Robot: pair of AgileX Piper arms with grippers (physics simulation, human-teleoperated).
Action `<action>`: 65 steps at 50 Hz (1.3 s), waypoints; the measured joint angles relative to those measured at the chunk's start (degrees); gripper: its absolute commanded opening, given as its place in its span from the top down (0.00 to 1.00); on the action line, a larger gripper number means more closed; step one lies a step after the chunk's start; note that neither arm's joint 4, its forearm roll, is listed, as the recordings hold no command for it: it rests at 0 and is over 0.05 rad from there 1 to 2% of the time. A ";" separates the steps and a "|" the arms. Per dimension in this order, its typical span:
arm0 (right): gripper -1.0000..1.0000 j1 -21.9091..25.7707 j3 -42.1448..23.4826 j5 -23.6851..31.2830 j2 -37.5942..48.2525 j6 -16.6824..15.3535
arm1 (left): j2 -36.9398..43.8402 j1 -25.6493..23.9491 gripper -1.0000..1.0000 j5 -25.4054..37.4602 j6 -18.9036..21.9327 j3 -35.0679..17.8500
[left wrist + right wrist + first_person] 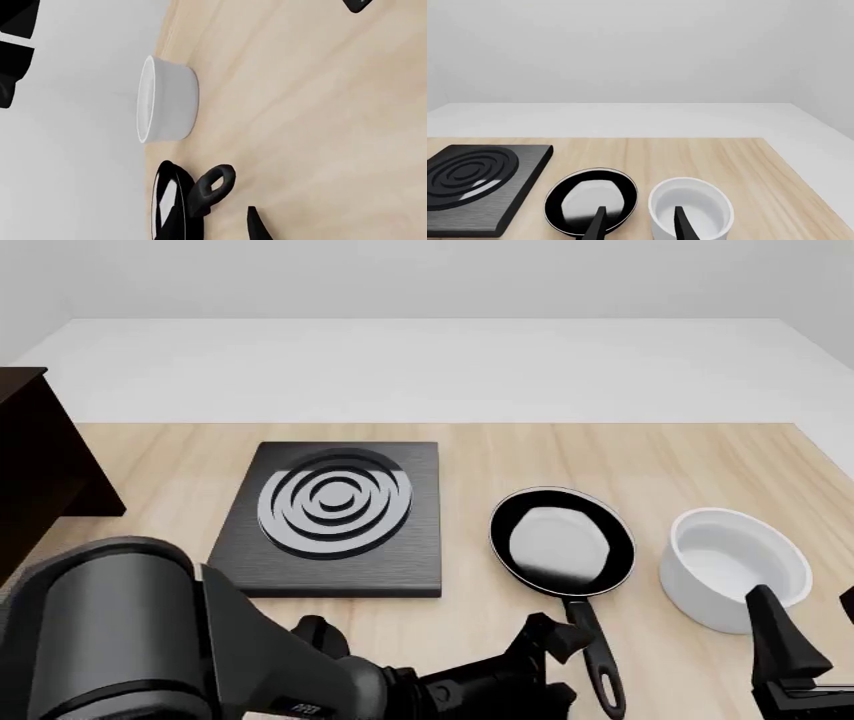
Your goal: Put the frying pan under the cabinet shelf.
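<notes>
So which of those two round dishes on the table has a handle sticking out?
The frying pan: black, shallow, with a long black handle pointing toward the arms. The white bowl to its right is deeper and has no handle.

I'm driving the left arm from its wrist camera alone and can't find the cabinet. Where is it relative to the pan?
Observer: The cabinet shelf is at the far left edge of the front view. The frying pan sits right of centre.
Operator: Is anything lying between them?
Observer: Yes, a black stove plate lies flat between them, close beside the pan.
Operator: Is the right hand in my way?
Observer: Probably not. The right hand is open and holds nothing, near the white bowl, right of the pan.
</notes>
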 measured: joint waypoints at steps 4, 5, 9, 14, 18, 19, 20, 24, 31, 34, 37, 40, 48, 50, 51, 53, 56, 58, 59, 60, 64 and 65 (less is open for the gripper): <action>0.00 0.00 0.00 0.00 0.00 0.00 | 0.15 -0.08 0.00 0.42 0.61 -0.48; 0.00 0.00 0.00 -0.01 0.01 0.00 | 0.16 -0.11 0.00 0.52 0.78 -0.56; 0.00 0.00 0.01 -0.05 0.05 0.00 | 0.36 -0.22 0.00 0.85 1.70 -1.10; 0.00 0.00 0.02 -0.11 0.10 0.00 | 0.71 -0.39 0.00 1.21 3.24 -1.94; 0.00 0.00 0.02 -0.17 0.15 0.00 | 0.94 -0.59 0.00 1.39 3.94 -2.46; 0.00 0.00 0.03 -0.18 0.16 0.00 | 0.99 -0.64 0.00 1.39 4.15 -2.55; 0.00 0.00 0.03 -0.17 0.16 0.00 | 1.03 -0.69 0.00 1.43 4.43 -2.65; 0.00 0.00 0.02 -0.17 0.15 0.00 | 1.23 -0.88 0.00 1.59 5.08 -3.09; 0.00 0.00 0.02 -0.16 0.15 0.00 | 1.56 -1.10 0.00 1.91 5.59 -3.83; 0.00 0.00 0.02 -0.16 0.15 0.00 | 1.69 -1.18 0.00 2.02 5.77 -4.11; 0.00 0.01 0.02 -0.13 0.11 0.00 | 1.86 -1.27 0.00 2.10 5.76 -4.45; 0.00 0.01 0.02 -0.10 0.09 0.00 | 2.05 -1.34 0.00 2.25 5.61 -4.84; 0.00 0.01 0.02 -0.06 0.04 0.00 | 2.60 -1.49 0.00 2.94 4.73 -6.12; 0.00 0.01 0.02 -0.04 0.03 0.00 | 2.73 -1.53 0.00 3.12 4.54 -6.42; 0.00 0.01 0.02 -0.04 0.02 0.00 | 2.80 -1.55 0.00 3.18 4.45 -6.57; 0.00 0.01 0.02 -0.03 0.01 0.00 | 2.95 -1.59 0.00 3.23 4.24 -6.85; 0.00 0.01 0.02 -0.01 -0.01 0.00 | 3.16 -1.61 0.00 3.40 3.80 -7.28; 0.00 0.01 0.01 0.01 -0.02 0.00 | 3.36 -1.60 0.00 3.53 3.57 -7.68; 0.00 0.01 0.01 0.01 -0.03 0.00 | 3.45 -1.60 0.00 3.61 3.45 -7.88; 0.00 0.01 0.01 0.02 -0.03 0.00 | 3.56 -1.60 0.00 3.69 3.30 -8.09; 0.00 0.01 0.01 0.04 -0.05 0.00 | 3.96 -1.59 0.00 3.98 2.76 -8.90; 0.00 0.01 0.01 0.04 -0.05 0.00 | 4.05 -1.59 0.00 4.05 2.62 -9.10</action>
